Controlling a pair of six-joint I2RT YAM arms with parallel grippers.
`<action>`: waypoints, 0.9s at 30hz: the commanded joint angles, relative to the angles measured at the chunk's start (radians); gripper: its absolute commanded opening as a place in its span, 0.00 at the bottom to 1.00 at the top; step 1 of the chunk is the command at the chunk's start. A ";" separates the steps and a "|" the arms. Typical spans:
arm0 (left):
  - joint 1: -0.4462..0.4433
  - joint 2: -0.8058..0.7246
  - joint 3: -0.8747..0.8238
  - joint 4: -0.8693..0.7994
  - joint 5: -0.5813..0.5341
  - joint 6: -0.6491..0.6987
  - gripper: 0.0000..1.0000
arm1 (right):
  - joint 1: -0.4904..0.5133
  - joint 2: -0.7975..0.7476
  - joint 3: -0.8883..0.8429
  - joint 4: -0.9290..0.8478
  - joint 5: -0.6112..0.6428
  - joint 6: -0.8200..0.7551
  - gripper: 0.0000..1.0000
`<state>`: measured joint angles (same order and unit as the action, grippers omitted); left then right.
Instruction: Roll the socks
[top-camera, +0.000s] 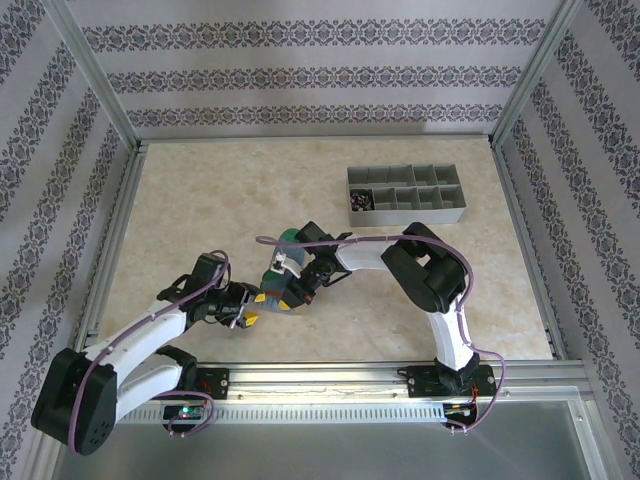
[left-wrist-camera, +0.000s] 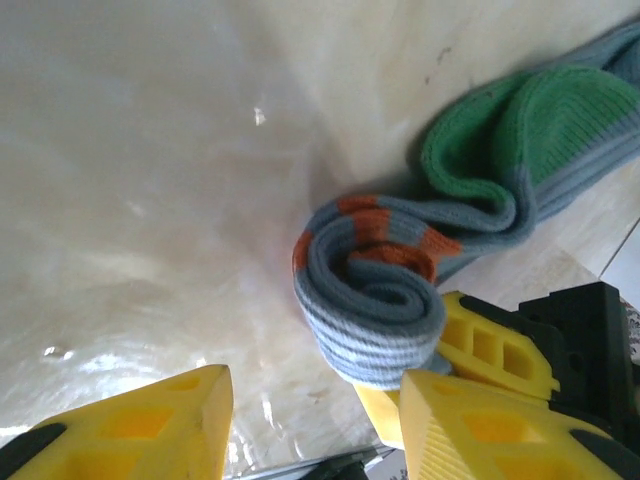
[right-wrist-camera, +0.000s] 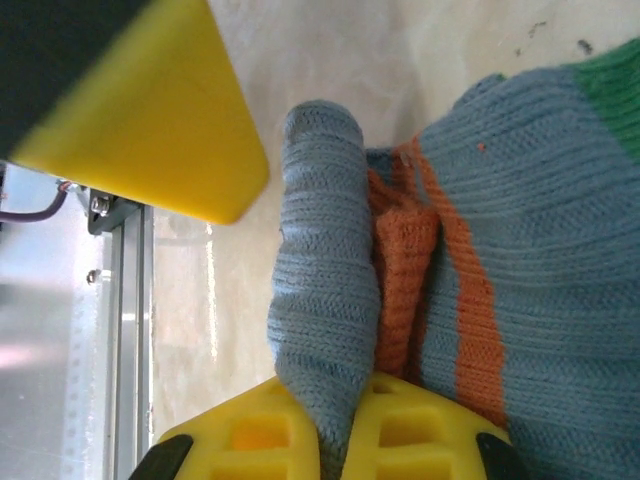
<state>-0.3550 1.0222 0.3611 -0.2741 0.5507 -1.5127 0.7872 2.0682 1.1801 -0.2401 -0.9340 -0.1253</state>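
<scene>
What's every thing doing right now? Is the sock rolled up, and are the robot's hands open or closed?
Grey-blue sock: orange cuff end rolled up, green toe end not rolled yet.
Right hand: shut, pinching the sock by the roll.
Left hand: open, next to the roll.
Grey tray: upright on the table, something dark in one corner compartment.
</scene>
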 joint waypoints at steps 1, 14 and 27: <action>-0.021 0.043 -0.013 0.156 -0.040 -0.027 0.49 | -0.009 0.097 -0.052 -0.163 0.126 0.026 0.00; -0.086 0.237 0.011 0.215 -0.083 -0.019 0.33 | -0.040 0.126 -0.037 -0.160 0.093 0.064 0.00; -0.090 0.234 0.071 -0.186 -0.091 -0.045 0.00 | 0.070 -0.338 -0.306 0.179 0.508 -0.098 0.45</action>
<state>-0.4366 1.2640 0.4500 -0.2108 0.5186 -1.5288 0.8043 1.8656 0.9859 -0.1696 -0.7326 -0.1413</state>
